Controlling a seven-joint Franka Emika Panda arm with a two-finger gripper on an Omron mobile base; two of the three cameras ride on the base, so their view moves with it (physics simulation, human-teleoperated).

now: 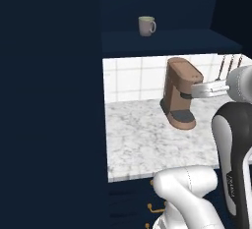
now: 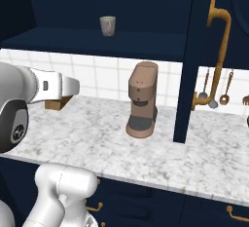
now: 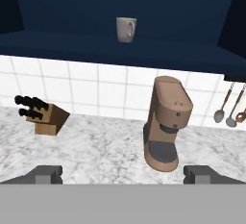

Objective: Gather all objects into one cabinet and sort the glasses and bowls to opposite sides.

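Note:
A grey-beige handled mug point(image 1: 146, 25) point(image 2: 108, 26) point(image 3: 126, 29), one of the glasses, stands alone on the shelf of the dark navy wall cabinet point(image 1: 167, 41) point(image 2: 97, 40) point(image 3: 120, 50). The cabinet's tall door point(image 2: 192, 50) with a long golden bar handle point(image 2: 220, 46) hangs open at the right. My gripper point(image 3: 126, 176) is open and holds nothing, its two dark fingertips point(image 3: 48, 173) far apart. It hovers over the counter, below the shelf and well short of the mug. The bowls are out of view.
A brown coffee machine point(image 1: 181, 93) point(image 2: 142, 99) point(image 3: 166, 122) stands on the marble counter point(image 2: 97, 133) right ahead of the hand. A knife block point(image 3: 45, 117) sits to the left, ladles point(image 2: 214, 92) hang on the right wall. Low navy drawers point(image 2: 214, 214) lie under the counter.

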